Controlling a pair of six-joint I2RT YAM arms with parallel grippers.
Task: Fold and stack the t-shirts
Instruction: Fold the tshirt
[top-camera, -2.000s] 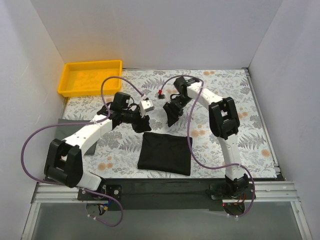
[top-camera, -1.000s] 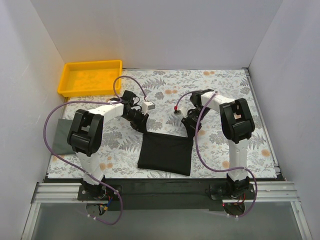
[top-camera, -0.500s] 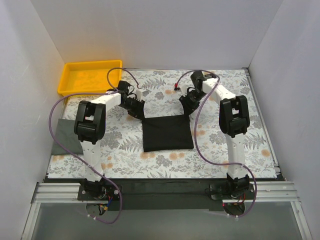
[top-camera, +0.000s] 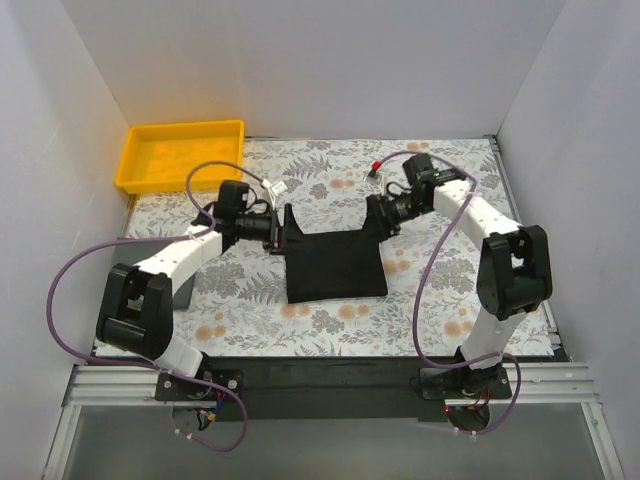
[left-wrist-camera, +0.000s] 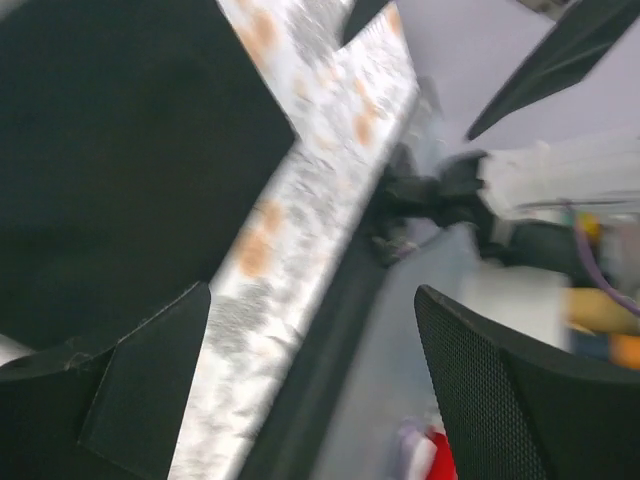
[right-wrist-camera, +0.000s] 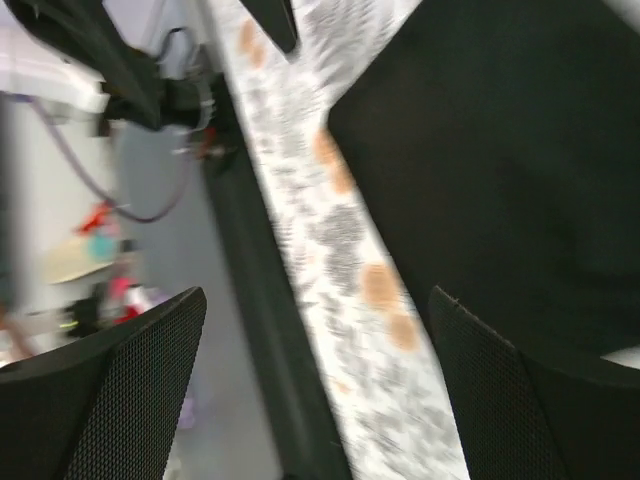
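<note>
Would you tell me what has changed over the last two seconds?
The folded t-shirt was dragged toward the far side by its far corners; the left claw and right claw now stand open, apparently having released it. The yellow tray stayed put.

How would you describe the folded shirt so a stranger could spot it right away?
On the floral table, look near the middle, between the left gripper and the right gripper. The t-shirt lies there: a flat, plain black cloth rectangle, unlike the hard grippers at its far corners.
</note>
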